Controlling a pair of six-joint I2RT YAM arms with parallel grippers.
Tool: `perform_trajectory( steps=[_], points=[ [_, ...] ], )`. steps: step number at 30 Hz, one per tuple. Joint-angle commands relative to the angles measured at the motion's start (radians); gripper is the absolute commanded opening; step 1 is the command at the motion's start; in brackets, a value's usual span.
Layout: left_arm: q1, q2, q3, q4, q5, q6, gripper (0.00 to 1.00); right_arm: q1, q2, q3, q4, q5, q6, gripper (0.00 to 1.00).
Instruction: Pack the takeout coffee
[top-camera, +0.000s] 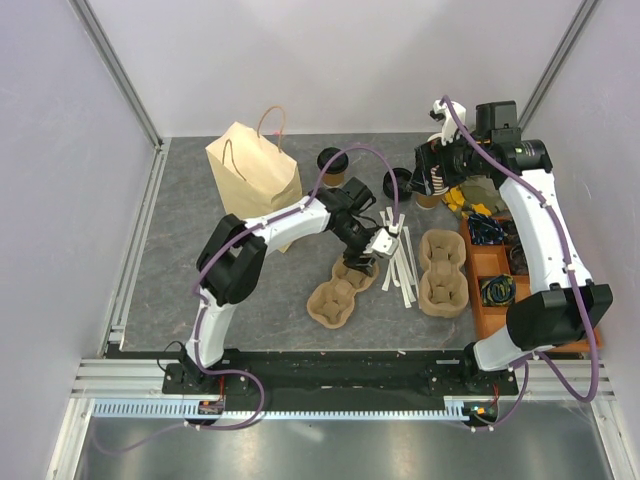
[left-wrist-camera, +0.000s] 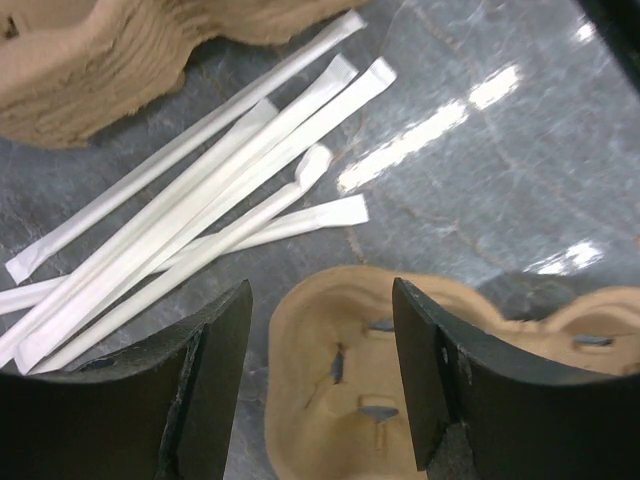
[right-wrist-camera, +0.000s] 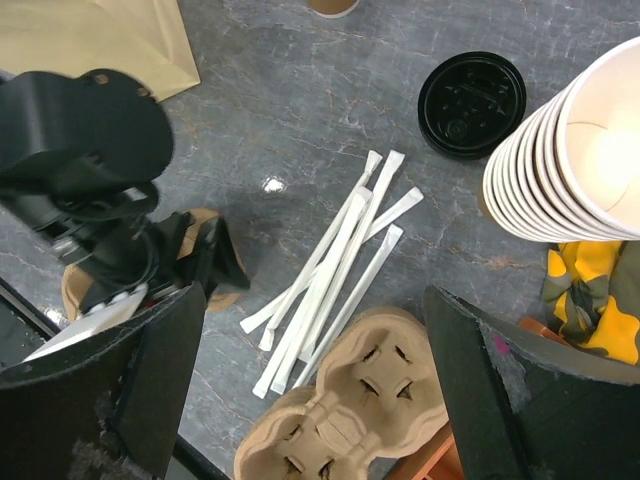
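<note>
The takeout coffee (top-camera: 333, 164), a small kraft cup with a black lid, stands at the back of the table right of the brown paper bag (top-camera: 252, 170); only its base shows at the top edge of the right wrist view (right-wrist-camera: 333, 6). My left gripper (top-camera: 365, 258) is open and empty, low over one well of a pulp cup carrier (top-camera: 340, 292); in the left wrist view that carrier (left-wrist-camera: 350, 390) sits between the jaws of the left gripper (left-wrist-camera: 320, 292). My right gripper (top-camera: 437, 172) is wide open and empty, held high over the back right; it also shows in its wrist view (right-wrist-camera: 315, 295).
Wrapped straws (top-camera: 402, 258) lie between the two carriers. A second carrier (top-camera: 443, 272) lies to the right. A loose black lid (right-wrist-camera: 472, 103) and a stack of lidless cups (right-wrist-camera: 575, 150) stand at the back right. An orange tray (top-camera: 492, 262) runs along the right side.
</note>
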Motion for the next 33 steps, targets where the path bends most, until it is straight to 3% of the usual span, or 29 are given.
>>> perform_trajectory(
  steps=[1,15,29,33],
  points=[
    [0.026,0.029,0.064,0.004,-0.023,0.095,0.66,-0.005,-0.035,-0.005,0.008,-0.044,0.005,0.98],
    [0.033,0.108,0.150,-0.156,-0.143,0.164,0.64,-0.005,-0.018,0.006,0.000,-0.083,0.001,0.98],
    [0.013,0.135,0.187,-0.208,-0.233,0.140,0.40,-0.005,0.008,0.028,0.000,-0.089,0.002,0.98],
    [0.006,0.137,0.205,-0.249,-0.245,0.152,0.24,-0.005,0.008,0.032,-0.001,-0.086,0.001,0.98]
  ],
)
